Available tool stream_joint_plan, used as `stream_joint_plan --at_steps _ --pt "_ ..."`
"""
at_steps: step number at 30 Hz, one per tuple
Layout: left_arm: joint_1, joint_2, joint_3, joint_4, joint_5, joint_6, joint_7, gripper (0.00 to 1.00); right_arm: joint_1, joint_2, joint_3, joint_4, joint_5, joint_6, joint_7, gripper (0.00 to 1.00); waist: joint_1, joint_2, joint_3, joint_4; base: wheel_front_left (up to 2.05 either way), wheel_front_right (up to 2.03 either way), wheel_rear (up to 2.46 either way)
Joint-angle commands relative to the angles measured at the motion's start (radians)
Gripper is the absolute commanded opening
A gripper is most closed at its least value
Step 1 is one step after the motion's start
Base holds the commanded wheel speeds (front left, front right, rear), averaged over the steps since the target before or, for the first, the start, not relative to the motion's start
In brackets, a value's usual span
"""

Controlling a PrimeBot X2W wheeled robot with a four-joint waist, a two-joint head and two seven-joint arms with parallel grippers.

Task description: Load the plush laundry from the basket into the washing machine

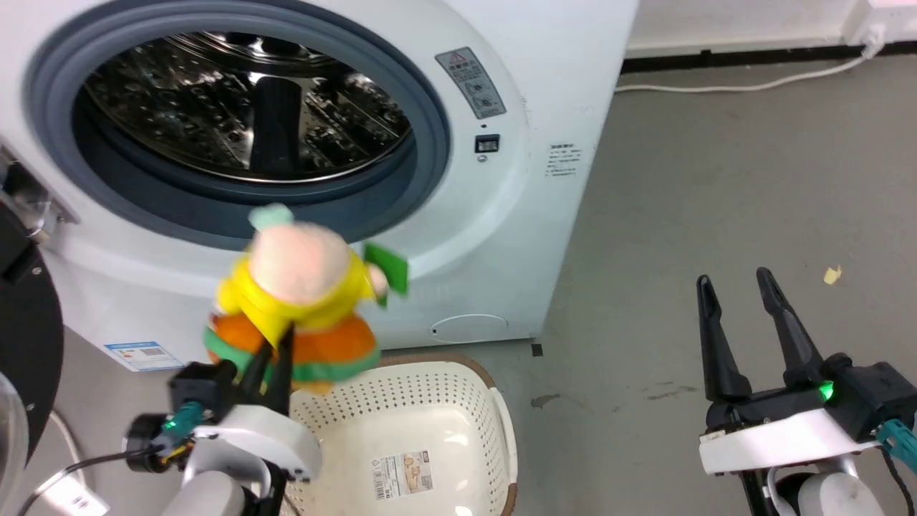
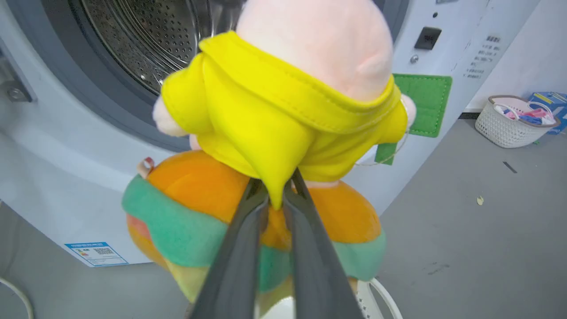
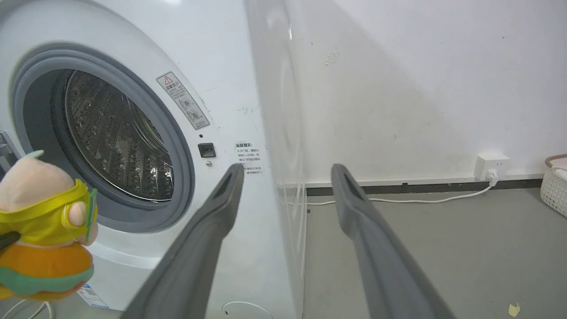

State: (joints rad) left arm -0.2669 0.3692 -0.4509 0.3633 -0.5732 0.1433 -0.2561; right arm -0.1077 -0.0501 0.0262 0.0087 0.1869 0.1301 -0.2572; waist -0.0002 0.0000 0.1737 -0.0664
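The left hand (image 1: 281, 337) is pressed together on the pointed hood of the yellow toy (image 1: 301, 287), pinching the fabric between its dark fingers (image 2: 248, 239). The toy has a peach-pink rounded head and a green square tag sticking out on one side. Its orange lower body with green trim hangs right under the hood. The toy is up in the air, in front of the lower edge of the washing machine (image 1: 501, 215) opening and above the far end of the basket (image 1: 501, 430).

The basket stands on the floor (image 1: 716, 179) just before the machine, with a sticker (image 1: 402, 474) on its bottom. The machine's black-framed door (image 1: 21, 337) is swung open to the left, and the steel drum (image 1: 215, 107) shows inside the grey gasket (image 1: 433, 143).

The right hand (image 1: 734, 278) is spread wide and holds nothing, well apart from the toy, over bare floor to the right of the machine.
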Motion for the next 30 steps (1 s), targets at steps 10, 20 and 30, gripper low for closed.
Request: stream_joint_plan --at_steps 10,20,30 --pt "-0.009 -0.097 0.299 -0.282 0.171 -0.047 -0.006 0.0 -0.016 0.0 0.033 -0.026 -0.013 0.001 -0.005 1.0 0.0002 0.0 0.125 -0.014 0.0 0.0 0.0" --pt "-0.37 0.051 0.37 -0.142 0.222 -0.134 0.054 0.0 -0.115 0.0 0.039 -0.065 0.012 0.001 -0.005 1.0 0.0002 0.0 0.398 -0.096 0.0 0.0 0.0" --pt "-0.783 0.23 0.324 0.08 0.289 -0.219 0.242 0.0 -0.17 0.0 0.055 -0.09 0.072 0.001 -0.005 1.0 0.0002 0.0 0.55 -0.186 0.0 0.0 0.0"
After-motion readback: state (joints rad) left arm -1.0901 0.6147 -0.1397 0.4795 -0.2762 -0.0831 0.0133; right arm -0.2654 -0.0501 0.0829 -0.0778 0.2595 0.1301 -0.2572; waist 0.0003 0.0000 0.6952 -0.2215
